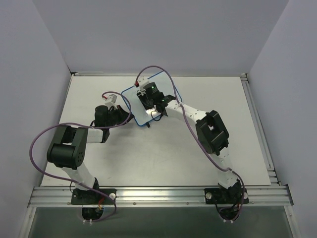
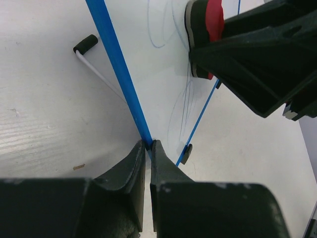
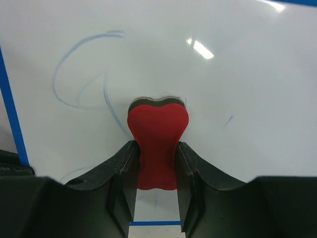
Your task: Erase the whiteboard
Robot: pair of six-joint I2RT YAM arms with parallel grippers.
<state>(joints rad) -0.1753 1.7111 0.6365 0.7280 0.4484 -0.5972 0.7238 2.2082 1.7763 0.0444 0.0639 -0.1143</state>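
Observation:
The whiteboard [image 1: 130, 103] lies at the table's middle back, white with a thin blue rim [image 2: 116, 64] and small black feet [image 2: 85, 43]. Faint blue scribbles [image 3: 79, 74] show on its surface [image 3: 237, 74]. My left gripper [image 2: 148, 145] is shut on the board's blue rim at its left near edge; in the top view it [image 1: 124, 115] sits at the board's left side. My right gripper [image 3: 157, 148] is shut on a red eraser [image 3: 157, 134] with a dark pad, pressed against the board beside the scribbles. The eraser [image 2: 214, 17] and right gripper [image 2: 257, 54] also show in the left wrist view.
The white table [image 1: 163, 158] has a raised metal rail along its right side [image 1: 257, 124] and near edge [image 1: 158, 193]. Grey walls enclose the back and sides. Purple cables [image 1: 163, 69] loop above the board.

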